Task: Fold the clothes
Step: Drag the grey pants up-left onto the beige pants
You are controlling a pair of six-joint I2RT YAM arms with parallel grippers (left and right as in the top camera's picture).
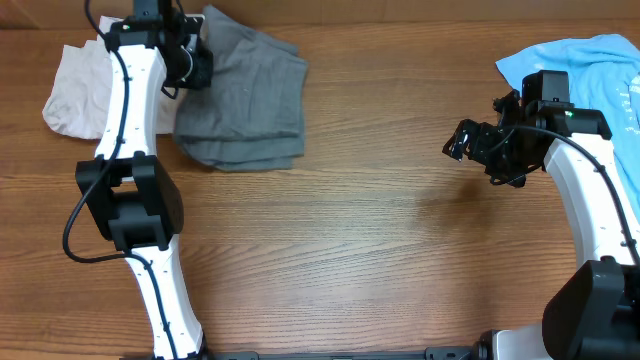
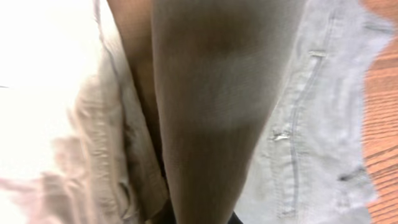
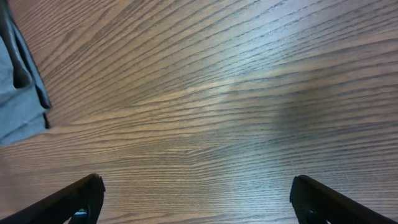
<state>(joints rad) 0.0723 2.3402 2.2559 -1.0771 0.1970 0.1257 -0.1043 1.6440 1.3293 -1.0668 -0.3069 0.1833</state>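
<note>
The grey shorts (image 1: 245, 100) are held folded in my left gripper at the back left. My left gripper (image 1: 190, 62) sits at their left edge. In the left wrist view a ridge of grey cloth (image 2: 211, 112) rises from between the jaws (image 2: 199, 219), whose fingers are mostly hidden; more grey cloth with seams (image 2: 311, 124) lies to the right. The beige shorts (image 1: 72, 92) lie left of the left arm and also show in the left wrist view (image 2: 43, 93). The light-blue T-shirt (image 1: 590, 60) is at the back right. My right gripper (image 1: 467, 140) (image 3: 196, 199) is open and empty above bare table.
The wooden table (image 1: 380, 230) spreads between the two arms. The edge of the grey shorts (image 3: 18, 99) shows at the left of the right wrist view. No black garment is in view.
</note>
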